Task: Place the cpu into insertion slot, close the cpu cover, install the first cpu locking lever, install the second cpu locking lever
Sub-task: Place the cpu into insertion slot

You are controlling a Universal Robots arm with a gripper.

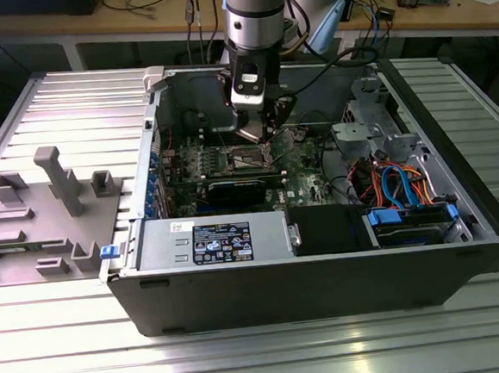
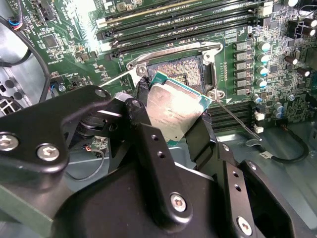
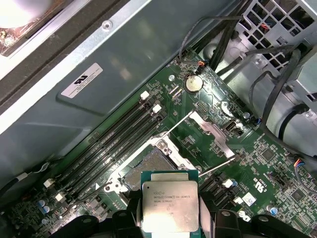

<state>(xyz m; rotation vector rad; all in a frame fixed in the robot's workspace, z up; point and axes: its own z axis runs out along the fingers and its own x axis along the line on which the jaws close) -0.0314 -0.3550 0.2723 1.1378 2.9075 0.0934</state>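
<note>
Metal table [image 1: 263, 358]: open case [image 1: 326, 275] holds the insertion slot [image 2: 181, 69]; fingers [image 2: 141, 99] clamp the cpu [image 2: 176, 111].

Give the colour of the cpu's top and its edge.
The cpu has a silver-grey top and a green edge; clearest in the first wrist view.

Arm [image 1: 255, 13]: silver-grey cylinder with a dark band near the wrist; black cables [image 1: 334, 54] loop off beside it. Claw [image 2: 176, 111]: matte black, flat angular fingers [image 2: 153, 148] with small drilled holes, fastened by silver screws [image 2: 178, 202] (round-headed, set in recesses). Wrist carries a pale grey block [image 1: 247, 81].
</note>
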